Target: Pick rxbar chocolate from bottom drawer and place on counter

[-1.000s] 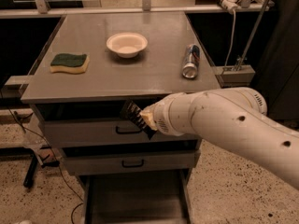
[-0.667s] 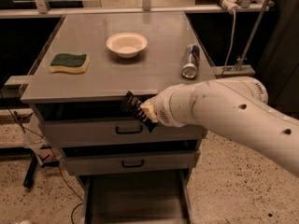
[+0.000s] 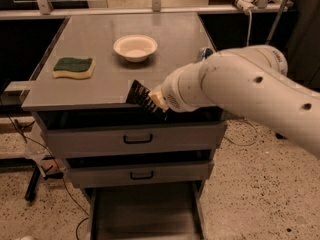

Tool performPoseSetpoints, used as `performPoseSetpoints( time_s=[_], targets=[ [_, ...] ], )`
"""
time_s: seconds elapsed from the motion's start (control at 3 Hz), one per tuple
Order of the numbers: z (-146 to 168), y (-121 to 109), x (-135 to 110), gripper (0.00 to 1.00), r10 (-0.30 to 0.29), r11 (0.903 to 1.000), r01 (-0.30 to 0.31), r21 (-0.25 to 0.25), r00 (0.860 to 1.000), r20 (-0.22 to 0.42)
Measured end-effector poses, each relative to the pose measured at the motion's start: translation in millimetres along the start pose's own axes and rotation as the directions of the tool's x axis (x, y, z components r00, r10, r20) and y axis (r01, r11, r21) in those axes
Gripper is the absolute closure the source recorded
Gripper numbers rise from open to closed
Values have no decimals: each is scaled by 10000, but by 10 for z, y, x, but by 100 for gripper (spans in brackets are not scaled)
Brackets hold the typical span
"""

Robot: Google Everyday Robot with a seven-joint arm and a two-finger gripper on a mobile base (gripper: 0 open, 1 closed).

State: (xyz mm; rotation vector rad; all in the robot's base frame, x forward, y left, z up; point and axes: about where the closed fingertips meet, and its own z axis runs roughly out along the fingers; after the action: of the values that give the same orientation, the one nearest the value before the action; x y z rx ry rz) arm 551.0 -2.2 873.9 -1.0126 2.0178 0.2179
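The rxbar chocolate (image 3: 142,97), a black wrapper with pale lines, hangs tilted at the counter's front edge, its upper end over the grey top. My gripper (image 3: 156,102) is shut on its right end, at the tip of the big white arm (image 3: 240,91) reaching in from the right. Only the yellowish fingertips (image 3: 160,99) show; the wrist hides the rest of the gripper. The counter (image 3: 100,39) spreads out behind the bar. The bottom drawer (image 3: 145,211) stands pulled out at the foot of the cabinet, and the part of its grey floor in view is bare.
A white bowl (image 3: 135,47) sits mid-counter and a green-and-yellow sponge (image 3: 74,67) lies at the left. A silver-blue can (image 3: 204,52) peeks out behind the arm. The two upper drawers (image 3: 138,139) with black handles are closed. Cables lie on the floor at left.
The arm has risen, carrying the bar from in front of the top drawer up to the counter's front edge.
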Motion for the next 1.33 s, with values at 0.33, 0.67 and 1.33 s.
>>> performPoseSetpoints(
  time_s=[0.33,0.67,1.33],
  targets=[
    [-35,-115,-273,100,-376,9993,376,25,9993,8],
    [17,-243,-519,100,-637,9980,637,-27,9980,-45],
    [431,-517,-843,100,-819,9959,806,-416,9961,-321]
  ],
)
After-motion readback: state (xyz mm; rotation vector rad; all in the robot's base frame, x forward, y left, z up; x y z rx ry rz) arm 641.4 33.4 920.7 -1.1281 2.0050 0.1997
